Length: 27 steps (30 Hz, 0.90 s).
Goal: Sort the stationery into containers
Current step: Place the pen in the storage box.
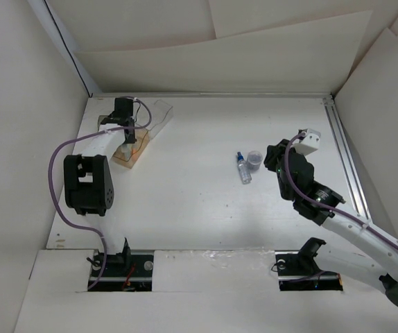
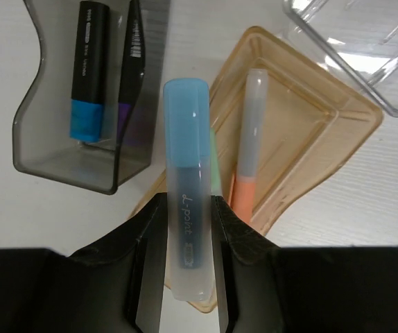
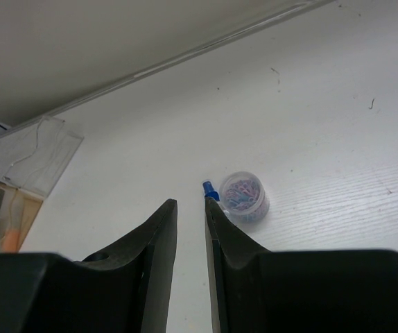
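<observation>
My left gripper (image 2: 188,239) is shut on a translucent marker with a blue cap (image 2: 185,139) and holds it over the near edge of the amber bin (image 2: 324,132). An orange-ended marker (image 2: 249,139) lies in that bin, with a green one (image 2: 215,166) partly hidden behind the held marker. The smoky grey bin (image 2: 67,159) holds a blue-ended marker (image 2: 88,69) and a purple one (image 2: 131,90). The clear bin (image 2: 365,41) lies beyond. My right gripper (image 3: 191,205) is narrowly open and empty, to the right of the blue-capped bottle (image 3: 210,189), which also shows in the top view (image 1: 243,168).
A small round clear tub of coloured paper clips (image 3: 244,196) stands against the bottle. In the top view the bins sit at the far left by the wall, with the amber bin (image 1: 131,154) and the clear bin (image 1: 159,116) showing. A metal rail (image 1: 344,152) runs along the right side.
</observation>
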Tool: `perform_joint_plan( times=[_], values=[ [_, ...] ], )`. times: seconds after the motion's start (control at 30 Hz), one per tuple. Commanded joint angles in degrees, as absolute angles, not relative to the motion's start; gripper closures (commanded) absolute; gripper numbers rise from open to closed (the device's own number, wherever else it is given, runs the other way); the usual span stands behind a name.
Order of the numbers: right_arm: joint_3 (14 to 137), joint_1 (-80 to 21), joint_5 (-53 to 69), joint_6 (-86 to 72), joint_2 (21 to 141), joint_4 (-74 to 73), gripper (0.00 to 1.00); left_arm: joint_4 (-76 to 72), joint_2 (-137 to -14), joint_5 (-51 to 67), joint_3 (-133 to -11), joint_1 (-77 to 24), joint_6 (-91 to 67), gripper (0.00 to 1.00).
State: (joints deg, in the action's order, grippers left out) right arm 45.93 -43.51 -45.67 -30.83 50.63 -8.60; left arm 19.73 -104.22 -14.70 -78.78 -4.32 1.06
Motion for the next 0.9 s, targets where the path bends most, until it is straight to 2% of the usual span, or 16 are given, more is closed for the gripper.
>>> perform_joint_plan(
  times=[0.0, 0.27, 0.63, 0.87],
  values=[
    [45.97, -43.24, -45.26, -30.06, 49.83, -6.42, 0.71, 21.09, -103.97, -12.74, -79.54, -4.39, 2.99, 0.95],
    [45.97, -43.24, -45.26, -30.06, 49.83, -6.42, 0.71, 22.41, -105.21, -9.93, -81.21, -4.39, 3.52, 0.95],
    [45.97, -43.24, -44.21, -30.06, 49.83, -6.42, 0.71, 18.90, -96.78, -13.18, -78.49, -4.39, 3.60, 0.95],
    [45.97, -43.24, -44.21, -30.06, 49.31, -6.42, 0.71, 18.90, -96.85, -9.15, -77.17, -5.53, 4.66, 0.95]
  ],
)
